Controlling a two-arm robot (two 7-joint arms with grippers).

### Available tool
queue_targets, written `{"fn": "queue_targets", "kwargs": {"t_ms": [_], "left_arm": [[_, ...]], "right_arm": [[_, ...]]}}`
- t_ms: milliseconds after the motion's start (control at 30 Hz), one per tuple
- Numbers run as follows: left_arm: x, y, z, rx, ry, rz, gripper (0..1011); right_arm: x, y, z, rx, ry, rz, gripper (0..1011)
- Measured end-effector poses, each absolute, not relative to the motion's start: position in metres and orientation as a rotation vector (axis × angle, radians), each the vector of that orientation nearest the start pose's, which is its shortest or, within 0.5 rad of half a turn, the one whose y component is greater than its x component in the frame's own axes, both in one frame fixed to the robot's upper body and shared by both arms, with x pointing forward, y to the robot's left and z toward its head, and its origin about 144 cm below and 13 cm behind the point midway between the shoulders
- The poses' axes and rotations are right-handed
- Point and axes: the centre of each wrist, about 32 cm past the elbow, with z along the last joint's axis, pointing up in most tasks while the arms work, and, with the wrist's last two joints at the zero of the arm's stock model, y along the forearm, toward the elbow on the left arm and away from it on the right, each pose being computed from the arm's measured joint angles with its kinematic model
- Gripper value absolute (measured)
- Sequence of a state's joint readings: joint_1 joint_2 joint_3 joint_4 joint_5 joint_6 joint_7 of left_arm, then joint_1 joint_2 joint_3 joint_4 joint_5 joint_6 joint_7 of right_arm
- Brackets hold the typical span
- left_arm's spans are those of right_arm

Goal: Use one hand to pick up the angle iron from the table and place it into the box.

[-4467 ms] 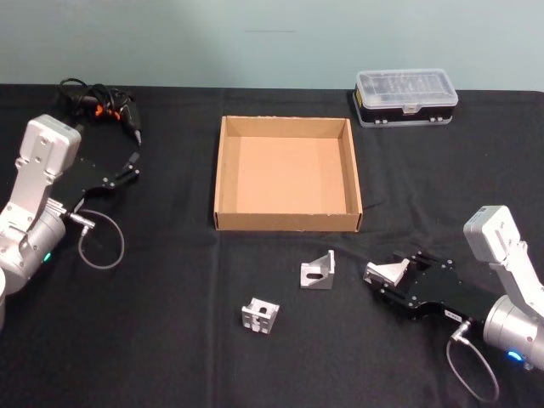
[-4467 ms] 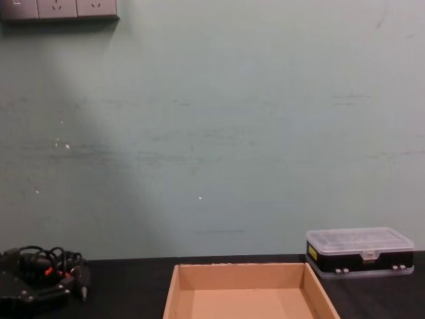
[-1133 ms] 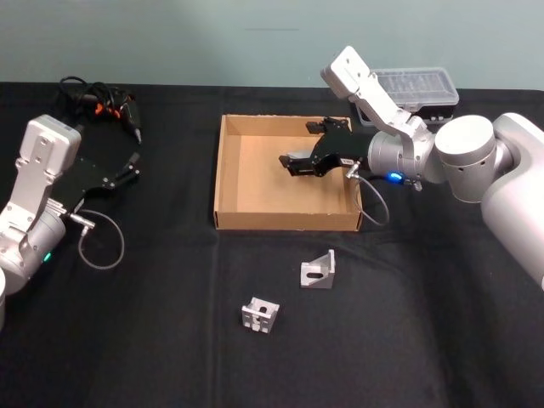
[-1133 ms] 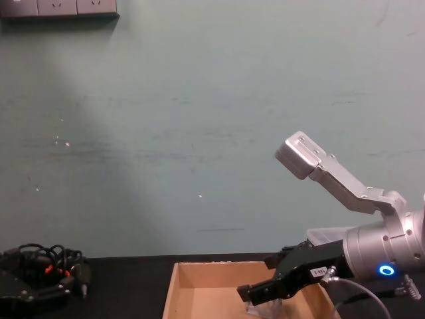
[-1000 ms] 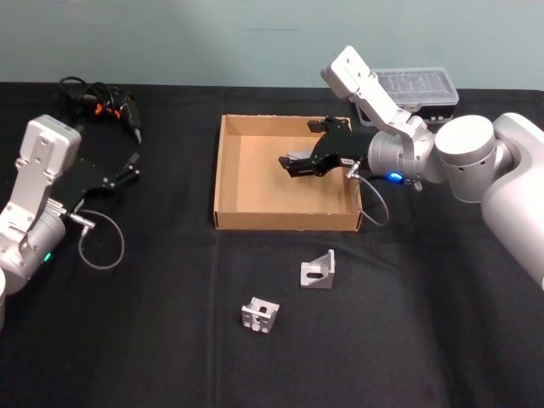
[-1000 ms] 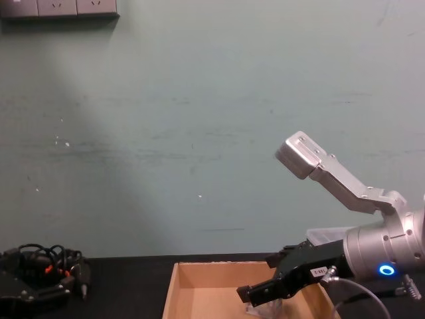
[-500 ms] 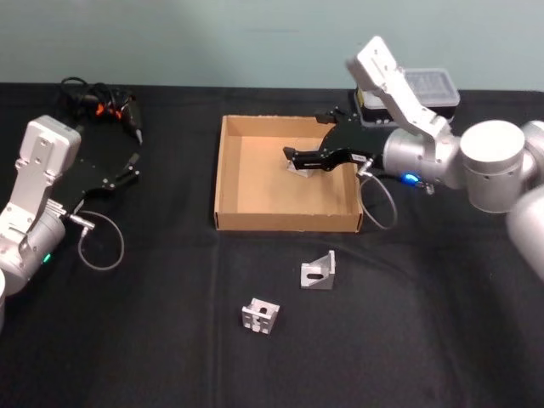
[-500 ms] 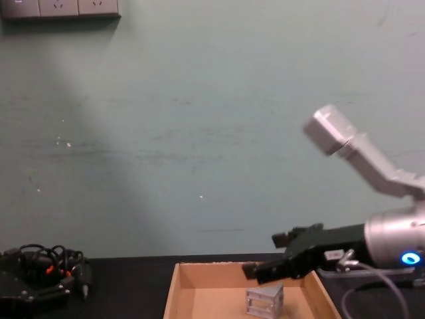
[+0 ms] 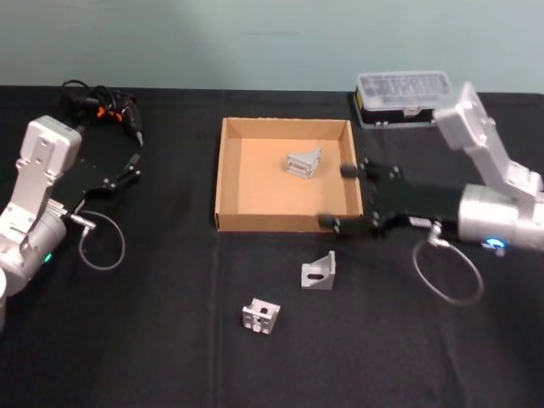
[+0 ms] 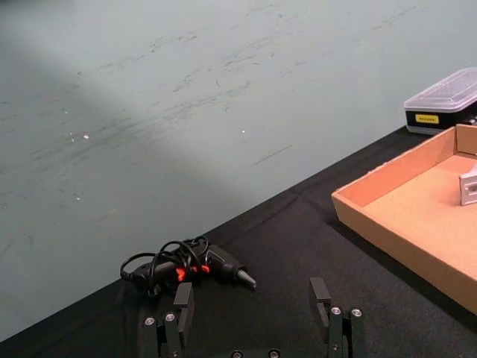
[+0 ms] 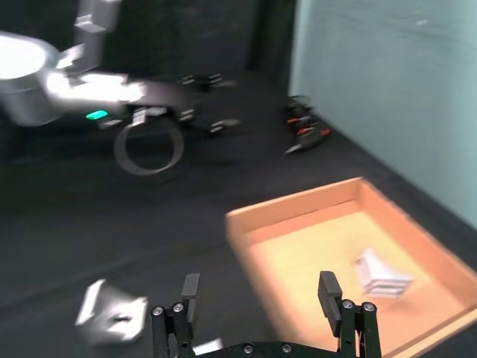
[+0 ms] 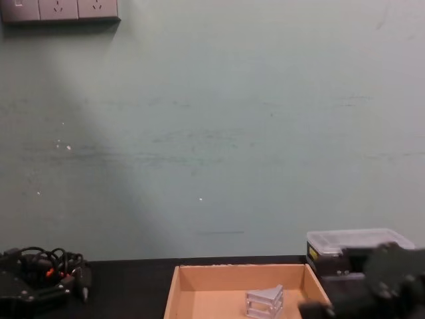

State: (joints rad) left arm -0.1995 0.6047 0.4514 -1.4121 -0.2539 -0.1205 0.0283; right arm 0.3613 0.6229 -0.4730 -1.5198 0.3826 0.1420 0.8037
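One grey angle iron [image 9: 304,162] lies inside the tan box [image 9: 285,223], near its far right corner, and shows low in the chest view as angle iron [image 12: 264,302]. My right gripper [image 9: 337,196] is open and empty at the box's right wall, blurred by motion; its fingers [image 11: 328,287] stand wide apart in the right wrist view, with the boxed angle iron [image 11: 381,272] beyond them. Two more angle irons rest on the table in front of the box, one [image 9: 319,271] close to it and one [image 9: 260,315] nearer me. My left gripper [image 9: 132,166] is parked open at the far left.
A clear-lidded plastic case [image 9: 404,98] stands at the back right. A black tool with red-orange parts [image 9: 102,106] lies at the back left, just beyond the left gripper [image 10: 251,298]. Bare black table [image 9: 153,340] spreads in front of the box.
The right gripper has let go of the angle iron, which now rests in the box, and has drawn back and up to the box's right wall. The left arm has not moved.
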Motion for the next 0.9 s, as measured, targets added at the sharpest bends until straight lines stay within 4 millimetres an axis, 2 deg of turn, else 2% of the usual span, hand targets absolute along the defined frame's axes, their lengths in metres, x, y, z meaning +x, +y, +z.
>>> {"fn": "queue_targets", "kwargs": {"t_ms": [133,300,533,900], "left_arm": [[0.489,0.310,1.140,0.304,-0.285,1.248,1011],[0.489,0.310,1.140,0.305,-0.285,1.248,1011],[0.489,0.310,1.140,0.305,-0.285,1.248,1011],[0.489,0.310,1.140,0.304,-0.285,1.248,1011]], "right_arm": [[0.516,-0.299,1.217,-0.368,-0.063,-0.359,1003],[0.515,-0.300,1.207,-0.401,-0.028,-0.305,1003],[0.525,-0.295,1.191,-0.460,0.001,-0.286,1003],[0.543,-0.281,1.181,-0.490,0.012,-0.270,1003]]}}
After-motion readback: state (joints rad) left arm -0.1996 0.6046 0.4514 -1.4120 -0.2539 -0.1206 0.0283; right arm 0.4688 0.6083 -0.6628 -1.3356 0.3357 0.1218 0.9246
